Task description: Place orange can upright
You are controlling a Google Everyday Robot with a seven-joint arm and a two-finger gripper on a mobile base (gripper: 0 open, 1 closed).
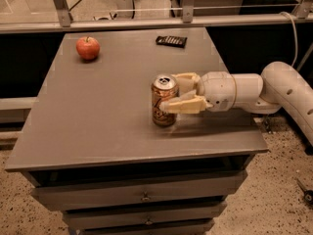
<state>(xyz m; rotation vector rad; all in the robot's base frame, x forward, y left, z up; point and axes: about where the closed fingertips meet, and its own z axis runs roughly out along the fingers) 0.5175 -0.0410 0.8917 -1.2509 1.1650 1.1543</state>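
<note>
The orange can (163, 103) stands upright on the grey table (98, 111), right of the middle, silver top with pull tab facing up. My gripper (170, 92) reaches in from the right at can height. Its two tan fingers (188, 105) lie on either side of the can, one in front and one behind, opening to release it. The can's base rests on the table top.
A red apple (88, 48) sits at the table's far left. A small black flat object (171, 41) lies at the far edge, right of centre. My white arm (274, 89) stretches over the table's right edge. Drawers are below the table top.
</note>
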